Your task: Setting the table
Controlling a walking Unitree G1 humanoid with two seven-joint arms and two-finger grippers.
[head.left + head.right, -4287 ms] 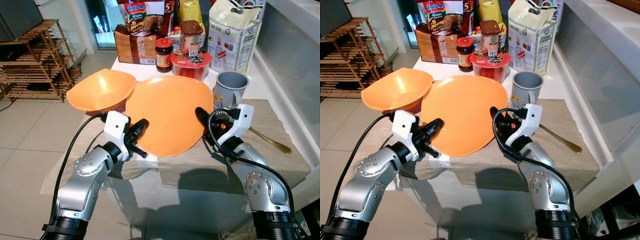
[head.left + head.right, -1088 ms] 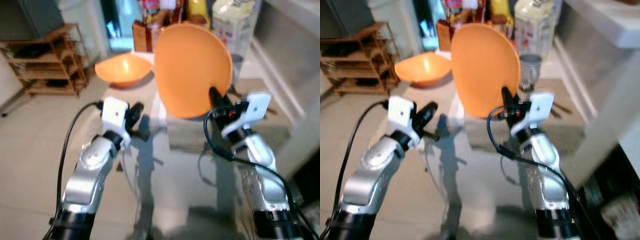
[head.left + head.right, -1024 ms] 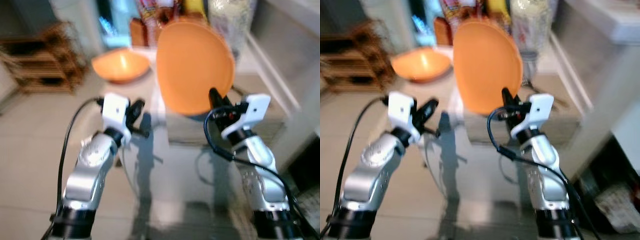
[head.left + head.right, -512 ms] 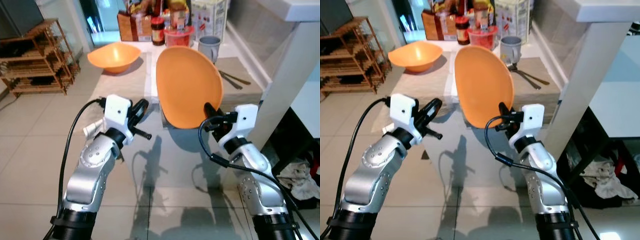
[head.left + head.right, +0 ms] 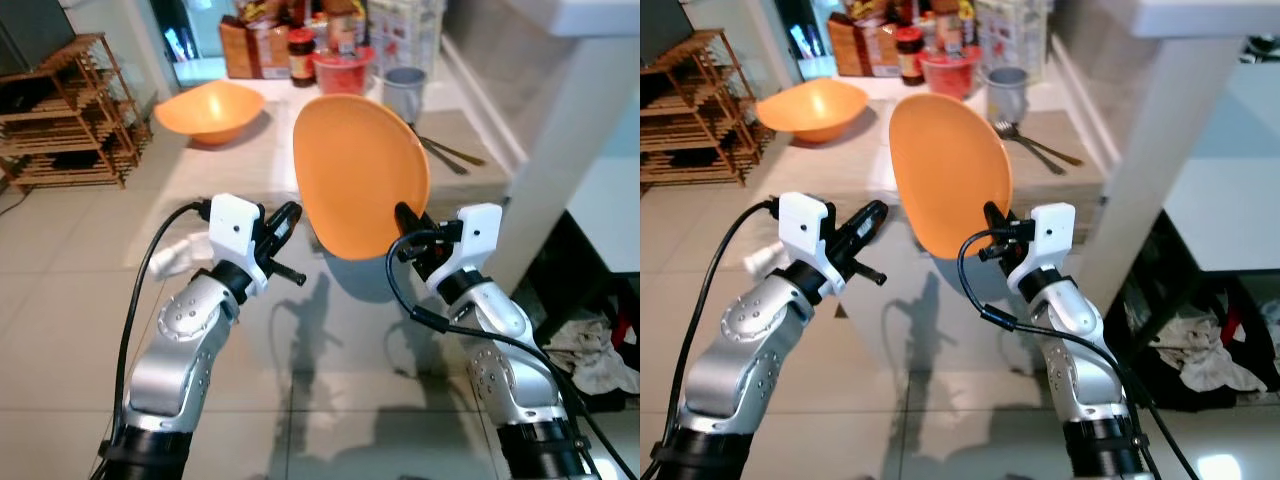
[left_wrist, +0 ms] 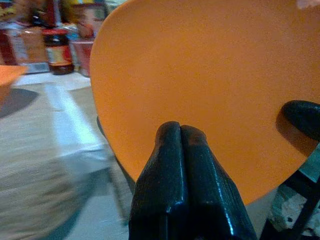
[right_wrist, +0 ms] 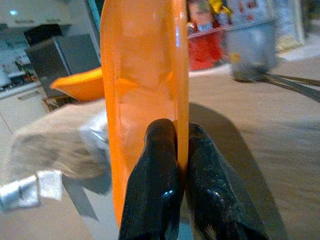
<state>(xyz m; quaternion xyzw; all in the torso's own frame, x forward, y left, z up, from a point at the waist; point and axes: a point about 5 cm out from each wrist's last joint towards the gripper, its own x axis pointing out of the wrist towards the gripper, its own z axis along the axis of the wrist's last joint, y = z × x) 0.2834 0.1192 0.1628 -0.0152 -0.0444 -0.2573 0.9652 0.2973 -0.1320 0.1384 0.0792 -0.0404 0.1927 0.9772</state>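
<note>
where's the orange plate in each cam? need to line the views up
Left eye: orange plate centre, held upright on its lower rim by the right gripper.
Right eye: centre-left, above that gripper.
Left wrist: broad face beyond the shut left gripper.
Right wrist: edge-on, rim pinched between the fingers.
Shared landmark: orange bowl on the table behind.

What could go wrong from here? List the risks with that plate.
The right tool pinches the orange plate by its lower rim alone, held nearly upright over the tiled floor, so it could pivot or slip and fall. The left tool is shut and apart from it, giving no support.
</note>
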